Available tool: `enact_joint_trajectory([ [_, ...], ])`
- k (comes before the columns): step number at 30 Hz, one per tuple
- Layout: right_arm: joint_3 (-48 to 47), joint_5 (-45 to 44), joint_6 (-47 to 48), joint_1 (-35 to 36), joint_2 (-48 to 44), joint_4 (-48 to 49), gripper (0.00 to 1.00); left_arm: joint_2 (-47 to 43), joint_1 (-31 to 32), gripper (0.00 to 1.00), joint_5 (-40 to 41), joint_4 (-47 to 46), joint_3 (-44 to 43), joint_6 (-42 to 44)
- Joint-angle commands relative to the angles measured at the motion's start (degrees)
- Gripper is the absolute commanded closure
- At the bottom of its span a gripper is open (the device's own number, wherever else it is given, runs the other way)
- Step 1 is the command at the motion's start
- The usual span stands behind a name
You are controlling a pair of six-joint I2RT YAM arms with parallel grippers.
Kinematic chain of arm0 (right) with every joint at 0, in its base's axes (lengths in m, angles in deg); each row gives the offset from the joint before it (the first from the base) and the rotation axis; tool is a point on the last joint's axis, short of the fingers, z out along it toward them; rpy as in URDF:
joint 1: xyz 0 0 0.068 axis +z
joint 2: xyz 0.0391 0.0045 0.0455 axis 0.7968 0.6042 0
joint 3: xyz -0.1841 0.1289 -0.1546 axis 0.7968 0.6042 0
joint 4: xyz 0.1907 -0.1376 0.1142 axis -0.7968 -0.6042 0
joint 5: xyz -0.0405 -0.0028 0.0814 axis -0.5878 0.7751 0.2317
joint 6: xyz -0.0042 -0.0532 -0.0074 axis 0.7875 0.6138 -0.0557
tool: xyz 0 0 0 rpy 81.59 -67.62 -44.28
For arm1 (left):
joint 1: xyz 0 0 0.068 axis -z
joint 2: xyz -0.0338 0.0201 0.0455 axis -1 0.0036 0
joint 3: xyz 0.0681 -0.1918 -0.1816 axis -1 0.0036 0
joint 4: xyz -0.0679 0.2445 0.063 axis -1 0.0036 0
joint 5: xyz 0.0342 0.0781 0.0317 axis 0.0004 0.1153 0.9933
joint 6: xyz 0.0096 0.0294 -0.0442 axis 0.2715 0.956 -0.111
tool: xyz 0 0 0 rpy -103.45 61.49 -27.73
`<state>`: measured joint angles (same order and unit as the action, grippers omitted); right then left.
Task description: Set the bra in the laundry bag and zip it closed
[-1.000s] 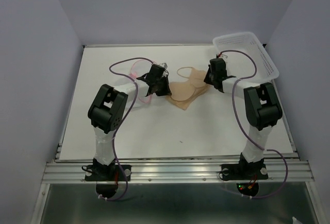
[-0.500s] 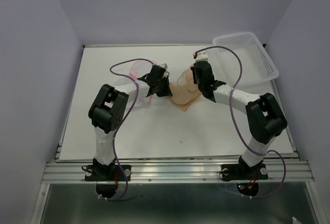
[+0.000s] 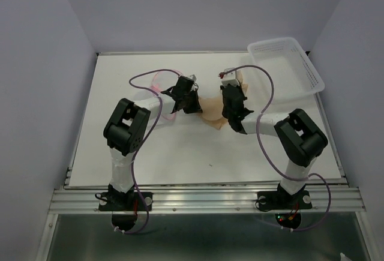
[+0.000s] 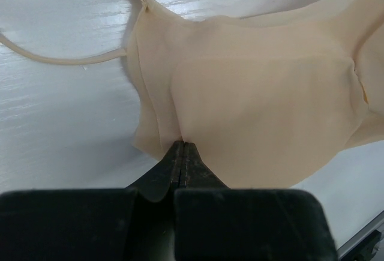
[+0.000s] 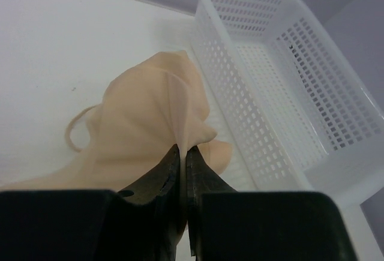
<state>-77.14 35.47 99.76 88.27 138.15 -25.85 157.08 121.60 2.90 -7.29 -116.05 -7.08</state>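
Near the middle of the surface (image 3: 180, 153), the bra (image 3: 210, 108) is held from both sides. The left pincer (image 3: 193, 104) is clamped flat on a thin fold at its edge, and the right pincer (image 3: 230, 93) is pinched shut on a raised peak of fabric. In the left wrist view the left pincer (image 4: 182, 147) bites only the very rim of the bra (image 4: 258, 93), and in the right wrist view the right pincer (image 5: 182, 148) has no more of the bra (image 5: 144, 111) than a sliver.

That shallow purchase is the main risk: if the arms pull apart or lift unevenly, the cloth could slide out of one grip and drop in a heap. The loose strap (image 4: 66, 57) trails on the surface and could catch on the bag's rim or on a finger.

The bag (image 3: 158, 84) shows only as bits of pink trim under the left forearm — whether its mouth is open I cannot tell. A sweep of that arm could drag or flatten it.

The bin (image 3: 316, 81) sits at the far right corner, near the right arm's side. In the right wrist view its wall (image 5: 282, 69) stands just beside the lifted cloth, so a swing to the right could knock it. The far edge is close — the open room lies toward the arm bases.
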Motion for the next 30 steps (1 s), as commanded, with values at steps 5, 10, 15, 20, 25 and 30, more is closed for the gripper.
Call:
enact_joint_trajectory([
  [5,5.76,-6.5,34.71,6.83,10.44,52.09,0.89,-5.67,0.79,1.0,-2.12,-0.38,-0.55,-1.39],
  [10,2.69,-8.43,45.58,9.64,20.48,66.48,0.93,-5.58,0.79,1.0,-2.47,-0.3,-1.34,-2.27],
  [15,6.46,-8.26,37.06,12.8,17.07,61.68,0.96,-4.36,0.79,1.0,-0.98,1.46,-2.49,-3.5],
  [20,9.54,-5.98,15.5,13.34,9.07,43.58,0.95,-3.91,0.79,1.0,-0.72,0.85,-2.05,-5.09],
  [25,12.62,4.45,-1.08,13.34,-1.55,21.68,0.88,-4.35,0.71,1.0,-0.1,0.41,-1.17,-6.67],
  [30,12.97,7.65,-6.9,13.34,-1.58,14.54,0.85,-5.4,0.44,1.0,-0.27,0.41,-0.29,-7.55],
])
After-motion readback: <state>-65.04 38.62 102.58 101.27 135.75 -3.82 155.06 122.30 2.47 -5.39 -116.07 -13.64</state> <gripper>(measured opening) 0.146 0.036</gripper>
